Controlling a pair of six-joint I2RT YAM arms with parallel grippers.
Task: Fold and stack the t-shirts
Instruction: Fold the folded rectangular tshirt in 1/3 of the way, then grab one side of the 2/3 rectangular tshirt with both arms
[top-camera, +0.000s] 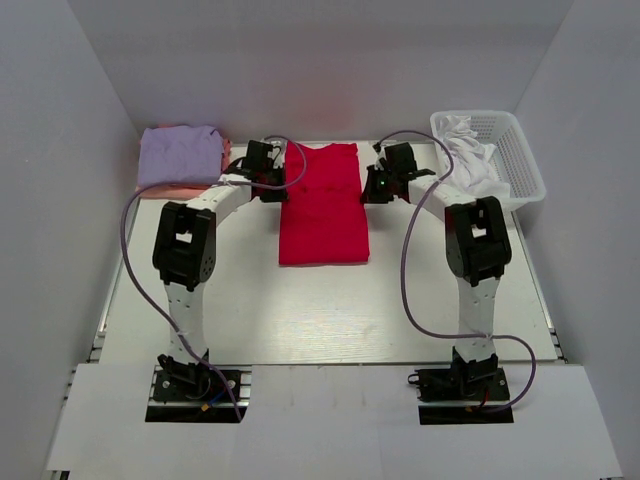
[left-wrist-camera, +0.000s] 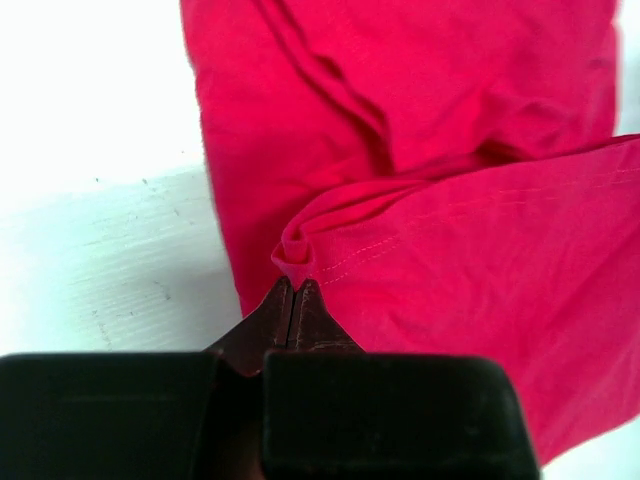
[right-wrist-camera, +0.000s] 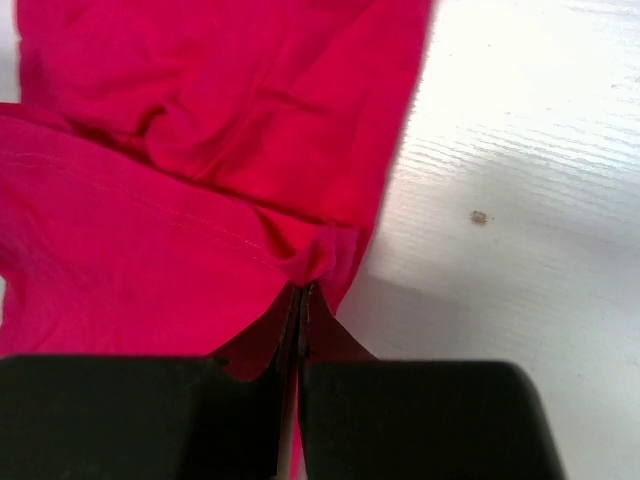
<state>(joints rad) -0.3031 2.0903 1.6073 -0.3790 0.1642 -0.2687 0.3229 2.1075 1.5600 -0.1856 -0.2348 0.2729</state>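
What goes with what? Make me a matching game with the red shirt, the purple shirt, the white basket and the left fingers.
1. red t-shirt
2. lavender t-shirt
3. white basket
4. left fingers

A. far left corner
B. pinched shut on the red t-shirt
C. middle of the table
D. far right, white cloth inside

Pairs: 1-C, 2-A, 3-D, 4-B.

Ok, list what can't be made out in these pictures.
- Top view: salmon-pink shirt, mostly under the lavender shirt.
- Top view: white cloth in the basket, too bunched to identify.
- Wrist views: red shirt cut off by frame edges; the left pincer and right pincer bodies block the bottom.
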